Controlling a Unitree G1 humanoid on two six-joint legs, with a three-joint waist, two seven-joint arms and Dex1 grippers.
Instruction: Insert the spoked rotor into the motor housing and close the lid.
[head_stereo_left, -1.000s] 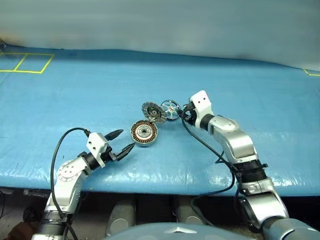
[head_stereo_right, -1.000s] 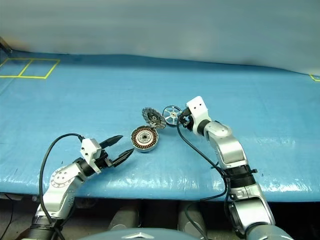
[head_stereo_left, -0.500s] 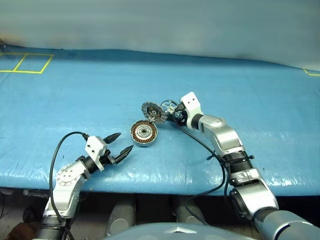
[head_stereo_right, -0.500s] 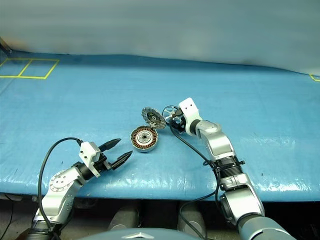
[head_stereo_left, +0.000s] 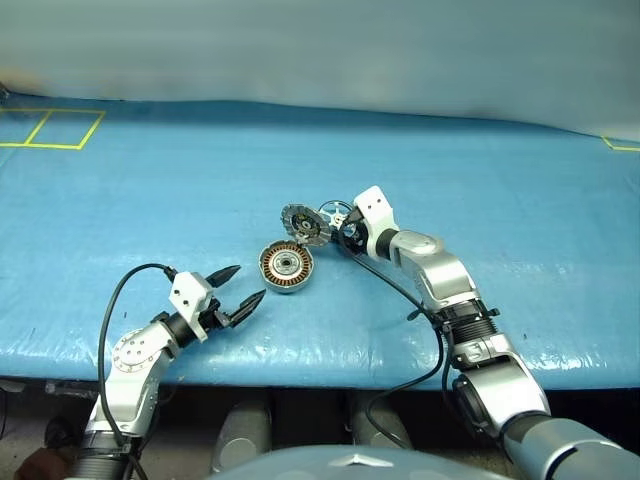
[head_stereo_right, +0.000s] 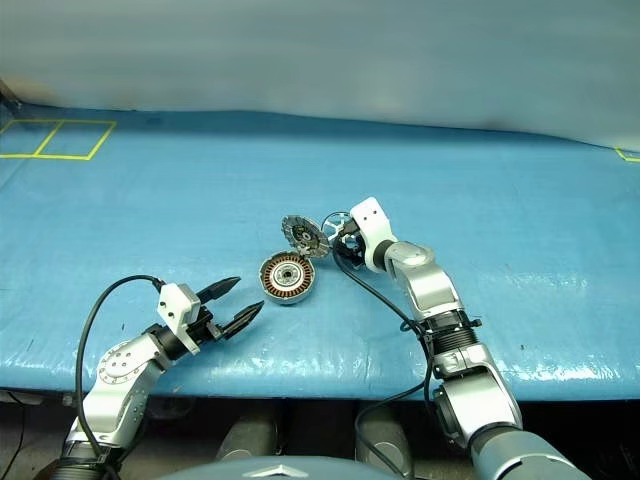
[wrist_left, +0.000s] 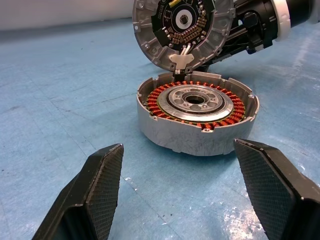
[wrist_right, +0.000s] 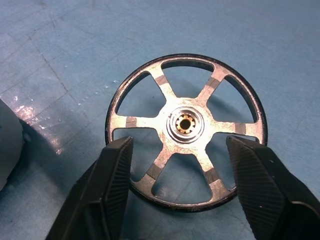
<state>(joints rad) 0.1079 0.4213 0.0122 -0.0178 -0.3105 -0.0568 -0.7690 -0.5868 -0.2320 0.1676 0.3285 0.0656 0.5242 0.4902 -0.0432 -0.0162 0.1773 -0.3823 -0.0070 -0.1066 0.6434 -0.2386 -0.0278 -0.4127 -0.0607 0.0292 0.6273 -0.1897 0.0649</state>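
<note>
Spoked rotor (head_stereo_left: 337, 213) mostly hidden behind the right hand (head_stereo_left: 348, 228) in the head views, whether its fingers (wrist_right: 112, 175) touch the rim untellable, lid (wrist_left: 183, 31) cut by the picture's edge, lower rotor rim covered by fingers.

The big soft table cover (head_stereo_left: 150, 200) is bright blue, with thin yellow lines (head_stereo_left: 50, 128) making boxes in the far corner. The round metal motor cup (wrist_left: 197, 117) is silver-grey outside, with a ring of orange-brown wire and a shiny silver middle. The flat round lid (wrist_left: 182, 27) is grey, with a dark middle and little stripes going round. The small spoked wheel (wrist_right: 186, 131) has a dark blue-black rim, six shiny silver spokes and a gold spot in the centre. The gripper fingers (wrist_right: 112, 187) are black with a fine bumpy criss-cross pattern.
</note>
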